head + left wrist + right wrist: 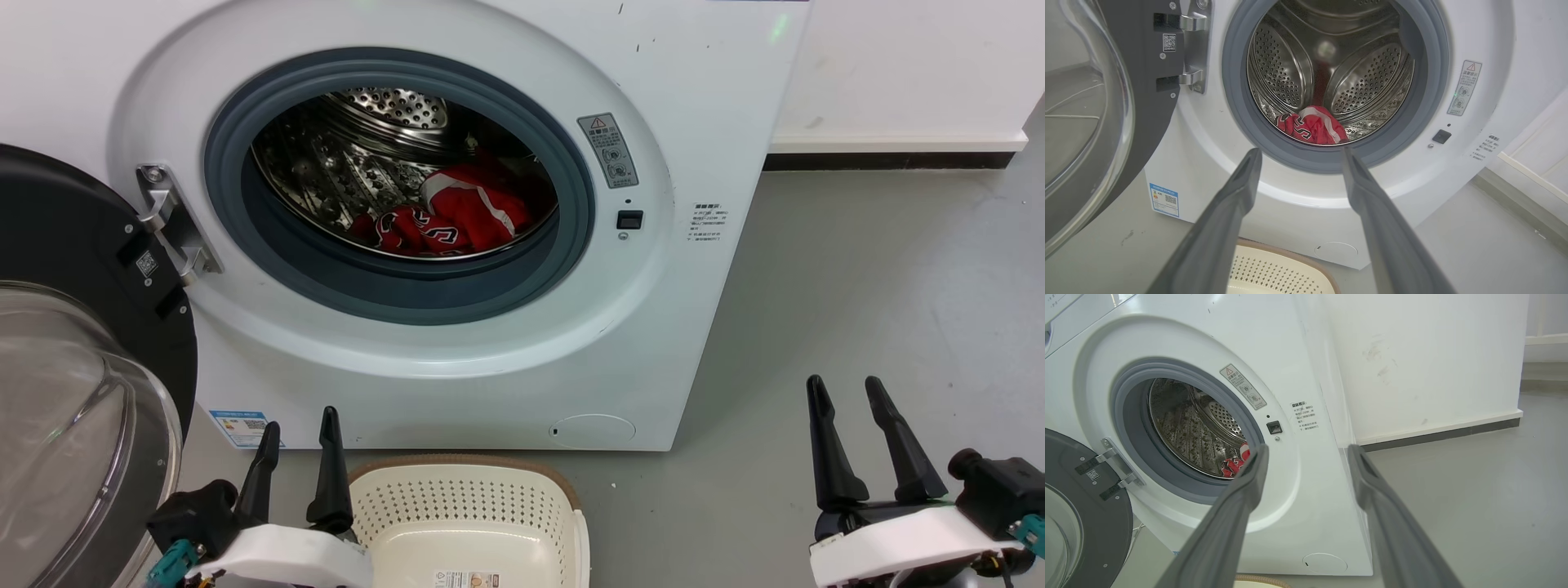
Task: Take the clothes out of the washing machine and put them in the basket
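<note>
Red clothes [465,216], white trim, crumpled in drum [359,163]

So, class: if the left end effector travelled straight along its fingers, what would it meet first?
Probably the grey seal at the washing machine's porthole bottom, just below the clothes; depth is unclear.

Left end effector [300,418]: two long black tapered fingers [331,465], which look matte grey with a rubbery texture in the wrist view. White glossy wrist shell [277,555], black knobbly housing [192,514], teal connector [167,565] at the edge. Right end effector [843,380]: matching black fingers, white shell [898,543], black boxy housing [1000,490], teal plug [1033,531].
</note>
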